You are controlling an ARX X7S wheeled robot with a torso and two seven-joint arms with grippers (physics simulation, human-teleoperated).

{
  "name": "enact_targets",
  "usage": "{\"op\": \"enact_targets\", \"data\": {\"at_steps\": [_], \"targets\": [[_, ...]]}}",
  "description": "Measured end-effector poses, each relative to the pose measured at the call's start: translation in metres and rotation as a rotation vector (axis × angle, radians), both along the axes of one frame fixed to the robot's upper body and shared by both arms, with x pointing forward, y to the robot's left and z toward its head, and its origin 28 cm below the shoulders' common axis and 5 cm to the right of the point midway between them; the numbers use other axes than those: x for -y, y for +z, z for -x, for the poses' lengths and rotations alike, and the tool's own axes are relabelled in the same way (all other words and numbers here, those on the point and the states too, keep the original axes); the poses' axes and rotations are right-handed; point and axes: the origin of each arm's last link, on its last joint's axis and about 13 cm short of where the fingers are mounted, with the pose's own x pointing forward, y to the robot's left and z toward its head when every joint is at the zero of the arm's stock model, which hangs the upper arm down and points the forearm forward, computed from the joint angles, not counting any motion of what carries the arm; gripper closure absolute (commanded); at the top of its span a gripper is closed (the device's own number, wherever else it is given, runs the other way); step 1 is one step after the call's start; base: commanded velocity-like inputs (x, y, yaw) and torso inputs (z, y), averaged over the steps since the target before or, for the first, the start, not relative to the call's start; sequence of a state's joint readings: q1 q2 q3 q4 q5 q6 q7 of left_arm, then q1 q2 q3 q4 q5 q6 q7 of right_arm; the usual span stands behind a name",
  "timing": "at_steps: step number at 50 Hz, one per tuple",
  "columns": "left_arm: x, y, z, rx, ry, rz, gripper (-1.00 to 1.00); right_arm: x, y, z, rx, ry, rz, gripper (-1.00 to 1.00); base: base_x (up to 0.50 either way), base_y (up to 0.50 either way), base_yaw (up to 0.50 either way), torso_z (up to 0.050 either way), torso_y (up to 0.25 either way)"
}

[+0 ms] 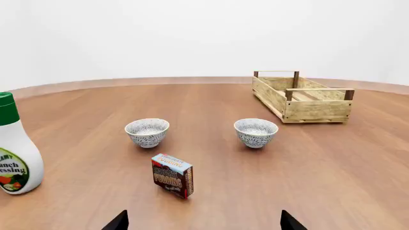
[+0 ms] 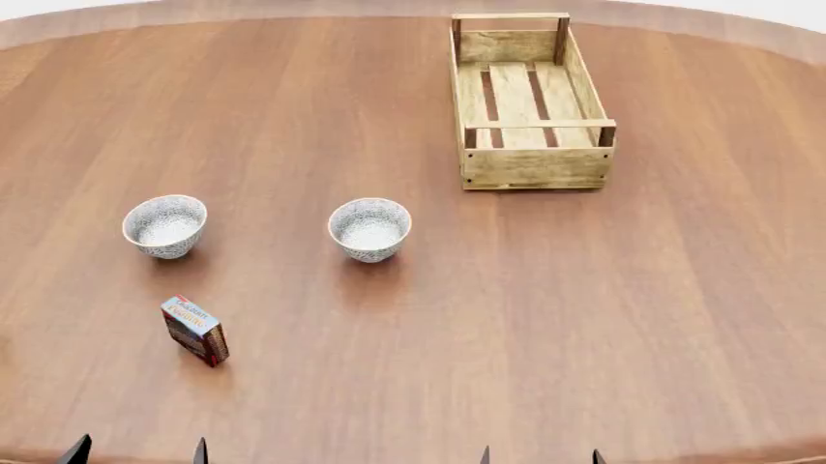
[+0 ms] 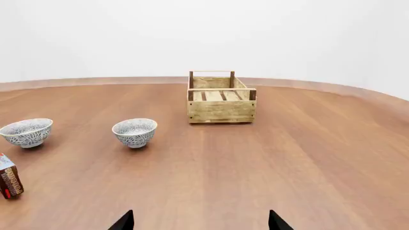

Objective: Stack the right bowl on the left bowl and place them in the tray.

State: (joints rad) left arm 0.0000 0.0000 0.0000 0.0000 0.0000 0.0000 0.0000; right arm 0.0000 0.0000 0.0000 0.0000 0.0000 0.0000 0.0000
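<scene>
Two small patterned white bowls stand on the brown table: the left bowl (image 2: 164,225) (image 1: 147,132) (image 3: 26,132) and the right bowl (image 2: 370,228) (image 1: 255,132) (image 3: 135,132). The tray (image 2: 529,101) (image 1: 302,97) (image 3: 221,98), a long light-wood crate with three floor slats, sits empty at the far right of the bowls. My left gripper (image 2: 138,452) (image 1: 203,221) hangs open at the table's near edge, well short of the left bowl. My right gripper (image 2: 540,455) (image 3: 199,220) is also open at the near edge, nothing between its fingers.
A small red-and-blue carton (image 2: 195,330) (image 1: 172,175) (image 3: 9,176) stands in front of the left bowl. A ranch dressing bottle (image 1: 15,148) with a green cap stands off to the left, seen only in the left wrist view. The round table's far rim (image 2: 258,10) curves behind the tray.
</scene>
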Motion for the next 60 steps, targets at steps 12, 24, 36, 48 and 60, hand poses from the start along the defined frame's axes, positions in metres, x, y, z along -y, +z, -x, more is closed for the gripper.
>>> {"op": "enact_targets", "data": {"at_steps": [12,24,36,48,60], "targets": [[-0.0005,-0.0005,-0.0009,-0.004,0.003,0.003,-1.0,-0.001,-0.0001,0.0002,-0.002,0.005,-0.003,-1.0,0.0,0.0,0.0,0.0,0.0],[-0.0008,-0.0018,-0.0016,-0.017,0.005,0.004,-1.0,-0.0018,-0.0008,0.0004,-0.007,0.008,-0.002,-1.0,0.0,0.0,0.0,0.0,0.0],[-0.0008,-0.002,-0.001,-0.018,0.006,0.006,-1.0,-0.0022,-0.0014,0.0011,-0.01,0.01,0.0,-1.0,0.0,0.0,0.0,0.0,0.0],[-0.0005,-0.0009,-0.0004,-0.017,-0.002,0.024,-1.0,-0.0021,-0.0014,0.0019,-0.01,0.01,-0.001,-1.0,0.0,0.0,0.0,0.043,0.0],[-0.0003,-0.0001,0.0,-0.016,-0.008,0.033,-1.0,-0.0022,-0.0013,0.0023,-0.008,0.012,-0.003,-1.0,0.0,0.0,0.0,0.05,0.0]]}}
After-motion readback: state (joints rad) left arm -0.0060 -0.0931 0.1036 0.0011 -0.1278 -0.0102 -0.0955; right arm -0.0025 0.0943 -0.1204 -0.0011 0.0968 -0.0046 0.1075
